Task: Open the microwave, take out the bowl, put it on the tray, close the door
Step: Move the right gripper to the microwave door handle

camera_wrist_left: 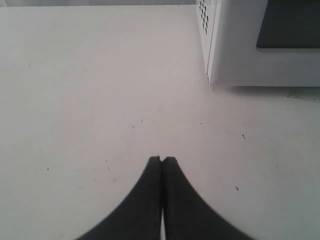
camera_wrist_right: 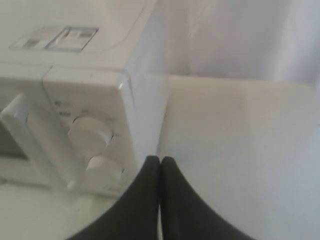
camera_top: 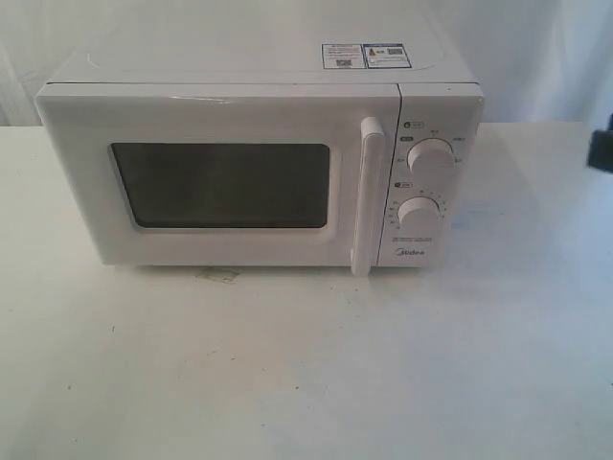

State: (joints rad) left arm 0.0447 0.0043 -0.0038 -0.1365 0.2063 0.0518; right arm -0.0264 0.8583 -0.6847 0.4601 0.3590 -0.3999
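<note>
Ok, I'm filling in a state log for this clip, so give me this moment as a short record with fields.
microwave: white Midea, standing on the white table
door: closed; nothing can be made out through the dark window
handle: vertical white bar, untouched
dials: two round white ones on the right panel
bowl: not visible
tray: not in view
left fingers: shut, empty, over the table off the door-side corner
right fingers: shut, empty, by the dial side
</note>
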